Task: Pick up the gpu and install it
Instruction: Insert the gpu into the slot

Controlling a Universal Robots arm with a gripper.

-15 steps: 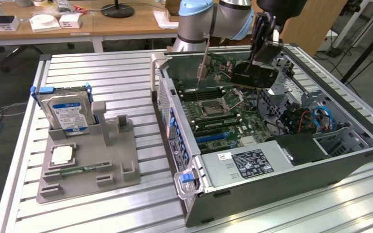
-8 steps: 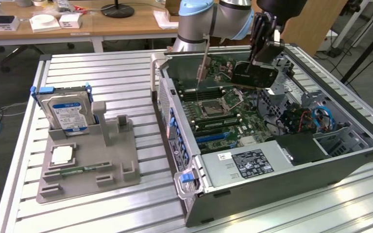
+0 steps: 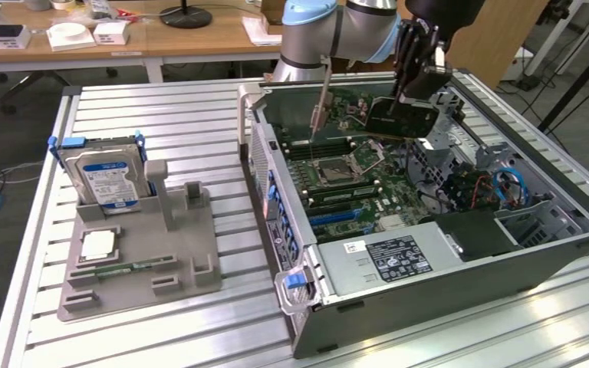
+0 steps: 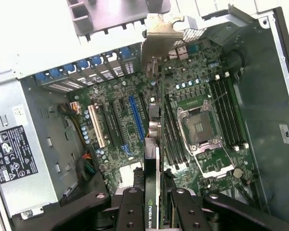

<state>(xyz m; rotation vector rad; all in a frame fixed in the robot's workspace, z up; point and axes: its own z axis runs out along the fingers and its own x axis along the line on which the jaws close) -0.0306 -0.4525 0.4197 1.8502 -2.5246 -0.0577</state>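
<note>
Claw (image 3: 409, 93) clamped on the gpu (image 3: 402, 117), card held on edge between both fingers (image 4: 130, 208), over the motherboard (image 3: 348, 201) beside the CPU socket (image 3: 333, 170), above the open case (image 3: 459, 299). Well apart, at the exterior view's left: grey tray (image 3: 187, 280) with hard drive (image 3: 105, 180) standing upright.

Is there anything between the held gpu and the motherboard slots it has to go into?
Nothing visible. The gripper holds the gpu edge-on over the open case; the expansion slots lie bare, with no cable across them. The gpu hides the board directly beneath it.
</note>
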